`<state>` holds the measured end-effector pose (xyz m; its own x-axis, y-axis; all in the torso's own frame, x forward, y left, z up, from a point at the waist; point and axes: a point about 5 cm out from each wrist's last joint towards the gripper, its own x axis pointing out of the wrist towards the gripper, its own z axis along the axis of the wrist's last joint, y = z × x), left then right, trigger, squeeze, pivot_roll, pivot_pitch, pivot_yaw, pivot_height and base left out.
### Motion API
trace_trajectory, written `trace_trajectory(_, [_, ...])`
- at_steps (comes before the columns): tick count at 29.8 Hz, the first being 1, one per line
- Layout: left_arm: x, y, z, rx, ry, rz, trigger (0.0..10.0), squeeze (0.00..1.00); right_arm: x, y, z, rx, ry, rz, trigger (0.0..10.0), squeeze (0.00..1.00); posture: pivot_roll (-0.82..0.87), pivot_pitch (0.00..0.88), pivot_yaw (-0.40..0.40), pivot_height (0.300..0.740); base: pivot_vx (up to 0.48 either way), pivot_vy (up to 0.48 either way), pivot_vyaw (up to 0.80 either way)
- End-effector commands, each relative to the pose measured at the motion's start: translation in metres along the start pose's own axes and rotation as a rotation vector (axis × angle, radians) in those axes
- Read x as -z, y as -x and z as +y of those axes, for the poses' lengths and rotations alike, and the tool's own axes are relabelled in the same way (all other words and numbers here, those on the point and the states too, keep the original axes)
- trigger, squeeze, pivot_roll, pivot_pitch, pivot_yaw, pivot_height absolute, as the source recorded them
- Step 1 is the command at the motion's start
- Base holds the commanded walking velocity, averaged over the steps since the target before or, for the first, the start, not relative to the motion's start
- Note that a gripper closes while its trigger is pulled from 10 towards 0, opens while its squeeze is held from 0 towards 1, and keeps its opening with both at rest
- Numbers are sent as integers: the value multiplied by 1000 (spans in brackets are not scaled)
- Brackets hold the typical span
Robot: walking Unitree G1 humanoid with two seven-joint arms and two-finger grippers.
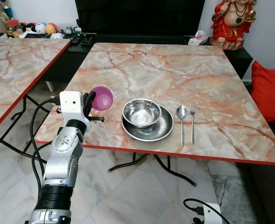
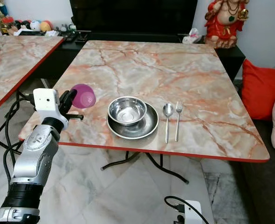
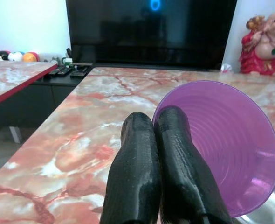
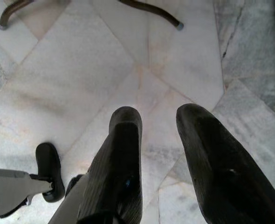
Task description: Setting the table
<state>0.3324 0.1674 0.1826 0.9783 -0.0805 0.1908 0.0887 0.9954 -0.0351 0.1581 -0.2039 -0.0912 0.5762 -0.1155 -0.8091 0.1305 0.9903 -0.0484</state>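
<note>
Tables: two are standing, a marble-patterned table [image 1: 175, 74] with a red edge, and a second table [image 1: 16, 70] of the same kind to its left.
Purple cups: one purple cup [image 1: 101, 98] is showing.
Steel bowls: one steel bowl [image 1: 141, 112] is sitting.
Steel plates: one steel plate [image 1: 161, 130] is lying under the bowl.
Spoons: one spoon [image 1: 182, 122] is lying.
Forks: one fork [image 1: 192, 120] is lying beside the spoon.
Statues: one red statue [image 1: 232, 21] is standing.
Red cushions: one red cushion [image 1: 268, 91] is showing.
Televisions: one dark television [image 1: 142, 16] is standing.
Grippers: two are showing, the left gripper [image 3: 156, 140] and the right gripper [image 4: 168, 121].
</note>
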Motion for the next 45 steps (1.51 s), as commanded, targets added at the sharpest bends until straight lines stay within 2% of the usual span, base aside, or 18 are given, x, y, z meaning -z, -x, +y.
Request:
trace_trajectory(1, [-4,-3,-2,13,1,-4,10000,0,1,0,2,-3,-15,6,10000,0,102,0,-7,740,281,0,0])
trace_trajectory(18, [-3,-3,-8,41,17,4,10000,0,0,0,1,-3,-8,1,10000,0,103,0,-7,740,277,0,-66])
trace_trajectory(24, [-6,-4,-13,102,91,17,10000,0,1,0,0,-3,-5,4,10000,0,105,0,-6,740,0,0,0])
trace_trajectory(26, [-7,-5,-16,123,152,33,10000,0,1,0,1,-5,-4,4,10000,0,106,0,-5,740,0,0,0])
trace_trajectory(29, [-9,-9,-15,103,156,51,10000,0,1,0,1,-6,-3,4,10000,0,105,0,-6,740,0,0,0])
trace_trajectory(31, [-13,-16,-11,69,171,56,10000,0,1,0,1,-7,-1,4,10000,0,106,0,-6,740,0,0,0])
trace_trajectory(35, [-21,-31,-6,17,145,78,10000,0,0,0,1,-8,2,6,10000,0,106,0,-8,740,0,0,0])
trace_trajectory(37, [-21,-36,-4,-15,107,113,10000,0,0,0,1,-7,2,6,10000,0,107,0,-9,740,0,0,0])
trace_trajectory(39, [-12,-42,3,-103,129,222,10000,0,0,0,1,-8,6,6,10000,0,101,0,-5,740,0,0,0])
trace_trajectory(41, [-8,-43,6,-138,134,273,10000,0,0,0,1,-9,15,5,10000,0,99,0,-5,740,0,0,0])
trace_trajectory(45, [-6,-42,8,-161,154,314,10000,0,0,0,1,-9,16,6,10000,0,102,0,-7,740,0,0,0])
